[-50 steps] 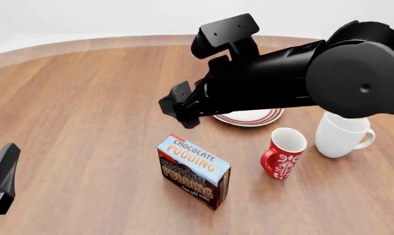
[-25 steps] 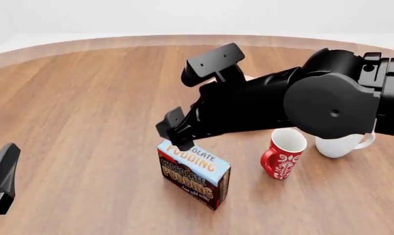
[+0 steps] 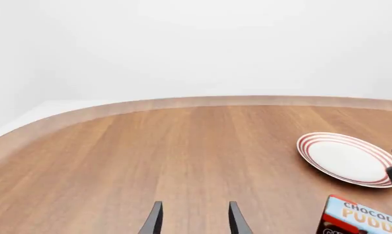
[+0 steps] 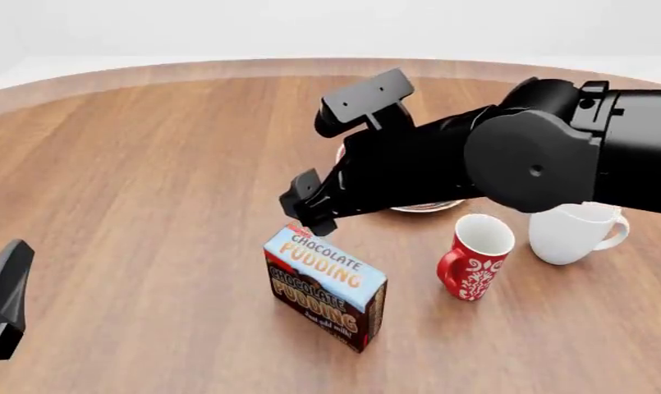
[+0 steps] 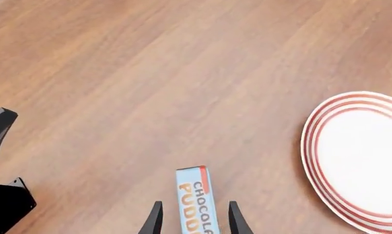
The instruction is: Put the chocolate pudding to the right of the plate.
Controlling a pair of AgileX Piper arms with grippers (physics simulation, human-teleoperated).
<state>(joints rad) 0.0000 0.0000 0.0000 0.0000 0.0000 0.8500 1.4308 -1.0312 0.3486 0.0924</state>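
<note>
Wooden tabletop [image 4: 144,164] carries the chocolate pudding [image 4: 326,287] upright near its front. Right gripper [image 5: 190,219] hovers over it, fingers apart either side of the box top, gripping nothing. At its 1 o'clock, the plate [image 5: 361,161]; at 3 o'clock, a red mug [image 4: 475,257]. Left gripper [image 3: 192,222] spread, empty.

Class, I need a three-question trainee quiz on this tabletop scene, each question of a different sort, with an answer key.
1. True or false: the right gripper is shut on the chocolate pudding.
2. Which stands nearest the pudding? A. white mug B. red mug C. plate
3. Fill in: the left gripper points over bare ____.

Key: 1 false, its open fingers straddle the carton's end. 2 B. 3 table.
</note>
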